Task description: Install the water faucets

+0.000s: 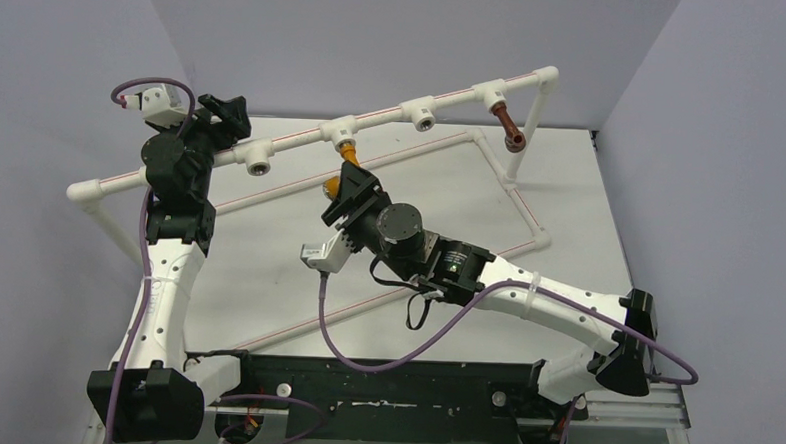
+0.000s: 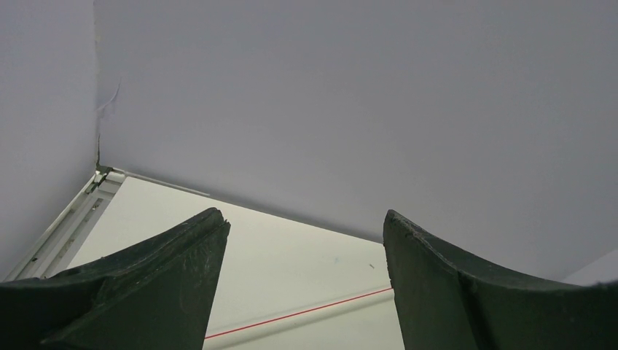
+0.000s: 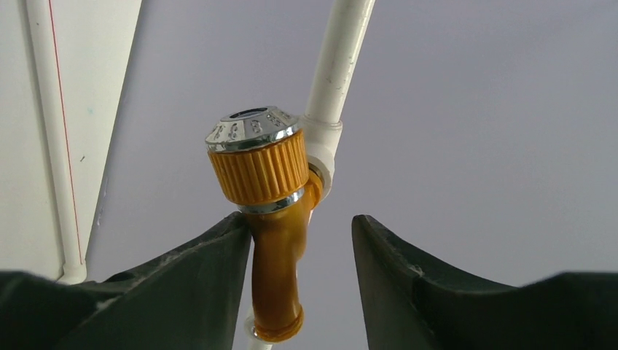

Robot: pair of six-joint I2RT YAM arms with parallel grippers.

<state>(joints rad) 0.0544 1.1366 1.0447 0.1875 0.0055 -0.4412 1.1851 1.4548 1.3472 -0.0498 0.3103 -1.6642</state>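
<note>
The orange-yellow faucet (image 1: 346, 154) hangs from a tee socket (image 1: 340, 132) in the middle of the white pipe frame (image 1: 374, 116). In the right wrist view the faucet (image 3: 280, 240) shows its ribbed knob and round silver end. It stands between my right gripper's (image 3: 300, 219) spread fingers, touching the left finger (image 3: 197, 277), with a gap to the other. The right gripper (image 1: 343, 180) is open. The dark reddish-brown faucet (image 1: 508, 127) hangs from the tee at the far right. My left gripper (image 1: 232, 113) is open and empty by the pipe's left part.
Two tee sockets (image 1: 259, 164) (image 1: 421, 115) on the upper pipe hold nothing. The frame's lower pipes run across the table (image 1: 571, 190). A pipe with a red line (image 2: 291, 319) lies below my left gripper (image 2: 302, 215). Grey walls enclose the table.
</note>
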